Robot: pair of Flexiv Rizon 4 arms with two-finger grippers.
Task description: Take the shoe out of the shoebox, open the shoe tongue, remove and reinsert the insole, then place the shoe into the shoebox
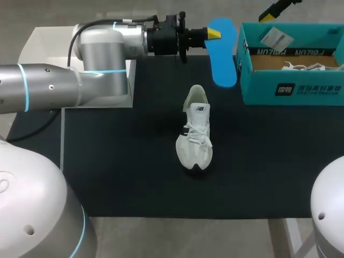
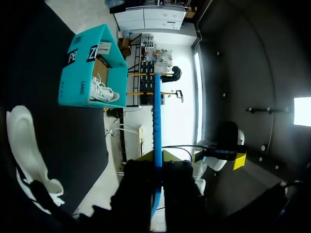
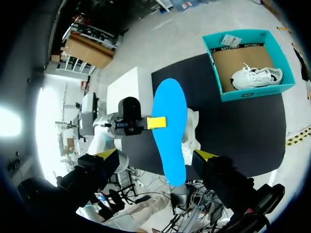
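Note:
A blue insole (image 1: 223,54) hangs over the mat's far side, and my left gripper (image 1: 214,34) is shut on its upper part. The left wrist view shows this insole (image 2: 157,116) edge-on, running straight out from between that gripper's (image 2: 157,162) fingers. A white shoe (image 1: 195,131) lies mid-mat, toe toward me. The teal shoebox (image 1: 290,88) at the far right holds a second white shoe (image 1: 306,67). High above, my right gripper (image 3: 155,155) stands open, its yellow fingertips (image 3: 206,155) spread on either side of the insole (image 3: 170,131) below. Only one of its tips (image 1: 274,9) shows in the head view.
A white block (image 1: 43,40) stands at the mat's far left, under my left arm. The black mat (image 1: 118,177) covers the table. From above, the shoebox (image 3: 216,63) lies to the right of the insole, and the shoe on the mat (image 3: 193,127) is mostly hidden behind it.

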